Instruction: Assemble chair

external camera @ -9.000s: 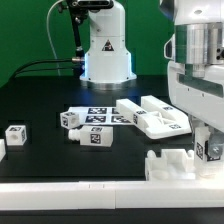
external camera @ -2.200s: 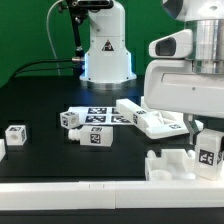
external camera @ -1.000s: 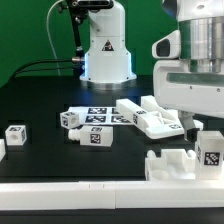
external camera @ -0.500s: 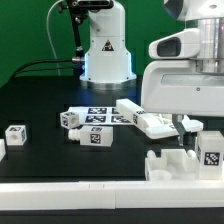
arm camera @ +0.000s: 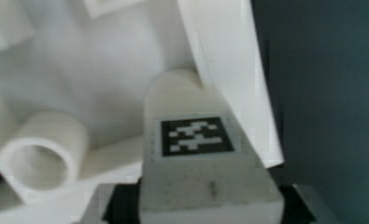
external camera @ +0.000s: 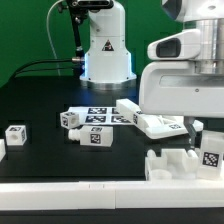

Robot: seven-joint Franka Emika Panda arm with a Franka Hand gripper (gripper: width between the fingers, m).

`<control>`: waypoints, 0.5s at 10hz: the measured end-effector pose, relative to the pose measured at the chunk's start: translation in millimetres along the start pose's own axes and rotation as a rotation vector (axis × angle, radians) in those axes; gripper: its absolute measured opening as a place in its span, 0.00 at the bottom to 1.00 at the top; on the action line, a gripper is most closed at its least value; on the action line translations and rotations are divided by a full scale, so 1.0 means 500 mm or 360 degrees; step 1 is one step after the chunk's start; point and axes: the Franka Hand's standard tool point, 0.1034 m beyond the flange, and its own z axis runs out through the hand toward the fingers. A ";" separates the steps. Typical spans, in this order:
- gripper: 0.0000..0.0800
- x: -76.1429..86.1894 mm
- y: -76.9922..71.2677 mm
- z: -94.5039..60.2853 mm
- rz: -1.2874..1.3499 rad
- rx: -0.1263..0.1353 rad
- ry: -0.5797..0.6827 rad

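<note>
The chair lies in loose white tagged parts. In the wrist view a tapered white bar (arm camera: 199, 120) with a square tag runs between my gripper (arm camera: 207, 203), and the dark pads (arm camera: 128, 203) press on both its sides. Beside it are a short round peg (arm camera: 39, 152) and a white slab (arm camera: 199, 50). In the exterior view my gripper (external camera: 189, 128) reaches down at the right end of the slab (external camera: 155, 123). A notched white part (external camera: 175, 163) and a tagged block (external camera: 211, 153) stand in front of it.
The marker board (external camera: 100, 116) lies mid-table, with small tagged blocks by it (external camera: 70, 119) (external camera: 97, 138) and one far on the exterior view's left (external camera: 14, 133). A long white rail (external camera: 70, 198) runs along the front edge. The arm's base (external camera: 105, 50) stands behind.
The arm has stayed over the slab's right end, and the jaws have gone from wide open to closed around the tagged bar.
</note>
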 end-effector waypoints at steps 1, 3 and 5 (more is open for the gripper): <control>0.36 0.000 0.001 0.000 0.0157 -0.0007 0.0002; 0.36 -0.002 0.007 0.001 0.0740 -0.0031 -0.0008; 0.36 -0.005 0.010 0.001 0.1504 -0.0004 -0.0059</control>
